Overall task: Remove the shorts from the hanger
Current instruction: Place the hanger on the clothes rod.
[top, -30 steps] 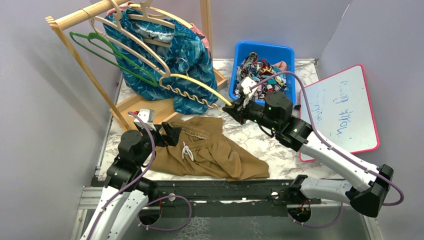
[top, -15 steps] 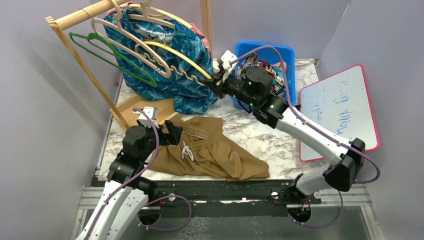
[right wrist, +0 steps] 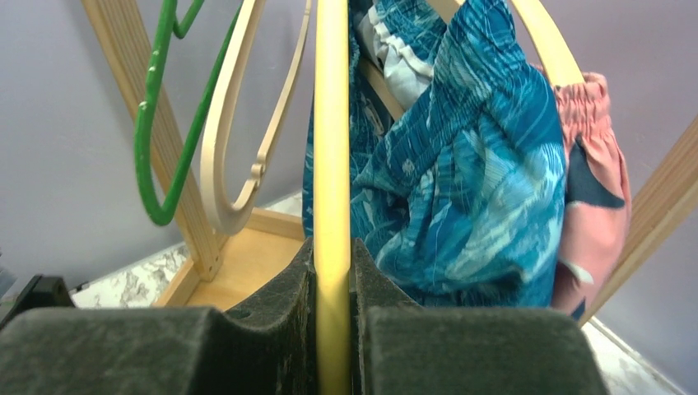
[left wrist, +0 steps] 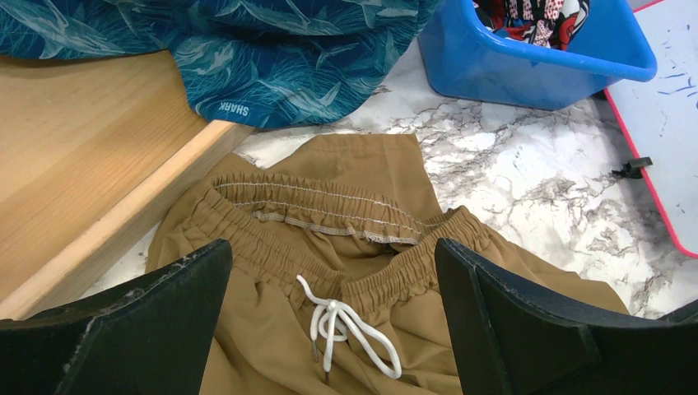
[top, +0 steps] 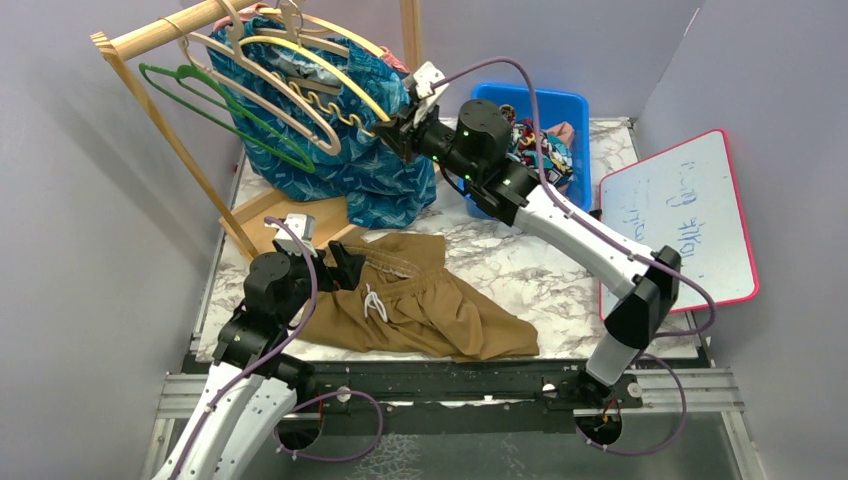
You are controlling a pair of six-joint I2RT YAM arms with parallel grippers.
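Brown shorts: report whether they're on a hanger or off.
Off. The brown shorts lie loose on the table, no hanger in the waistband, by the open left gripper.

White marble-look desk. Wooden clothes rack at far left: slanted top rail, angled uprights, flat base board w/ raised lip resting on desk. Blue plastic bin at far centre, just right of rack base. Whiteboard w/ pink-red frame at right, just beside bin, blue marker scribble on it. Small black clip on desk by whiteboard's left edge. Pale lilac wall panels on left, far & right sides.
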